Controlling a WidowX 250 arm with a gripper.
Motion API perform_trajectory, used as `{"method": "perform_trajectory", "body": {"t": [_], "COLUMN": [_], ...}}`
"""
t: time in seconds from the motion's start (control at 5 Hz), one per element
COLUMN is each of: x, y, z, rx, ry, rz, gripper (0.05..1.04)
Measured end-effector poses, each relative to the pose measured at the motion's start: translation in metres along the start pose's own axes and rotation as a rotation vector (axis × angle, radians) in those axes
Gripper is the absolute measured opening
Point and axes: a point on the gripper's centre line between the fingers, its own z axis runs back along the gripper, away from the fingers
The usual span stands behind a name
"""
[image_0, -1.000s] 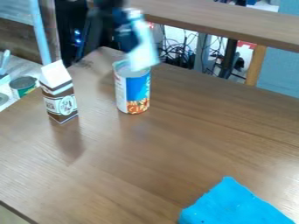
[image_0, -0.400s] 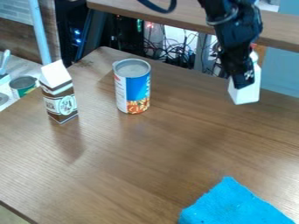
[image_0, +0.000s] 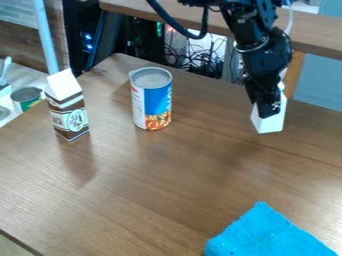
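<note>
The black gripper (image_0: 268, 106) hangs at the upper right, over the table's far right part. It is shut on a white bottle-like object (image_0: 270, 122), whose white lower body shows below and beside the gripper; its upper part is largely hidden by the arm. Whether its base touches the table, I cannot tell. A blue and white can (image_0: 152, 100) stands upright left of the gripper. Farther left is an upright brown and white carton (image_0: 67, 106). A bright blue cloth (image_0: 268, 234) lies at the lower right.
The wooden table (image_0: 153, 185) has its far edge just behind the can and gripper. A wooden shelf (image_0: 320, 40) runs across behind the arm. Cables hang beyond the edge. Another can (image_0: 27, 98) is on a lower surface at left.
The gripper has swung from above the can to the right with the white object, then moved slightly left and down. The can, carton and cloth have stayed put.
</note>
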Motion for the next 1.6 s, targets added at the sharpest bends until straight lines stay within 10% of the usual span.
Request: {"method": "perform_trajectory", "body": {"t": [0.6, 0.8, 1.4, 1.6], "x": [-0.03, -0.032, -0.004, -0.029], "y": [0.004, 0.004, -0.016, -0.025], "z": [-0.025, -0.018, 0.121, 0.178], "rx": [-0.105, -0.12, -0.028, -0.036], "ry": [-0.01, -0.031, -0.247, -0.145], "rz": [0.085, 0.107, 0.029, 0.313], "gripper": [0.713, 0.98, 1.001, 1.001]}}
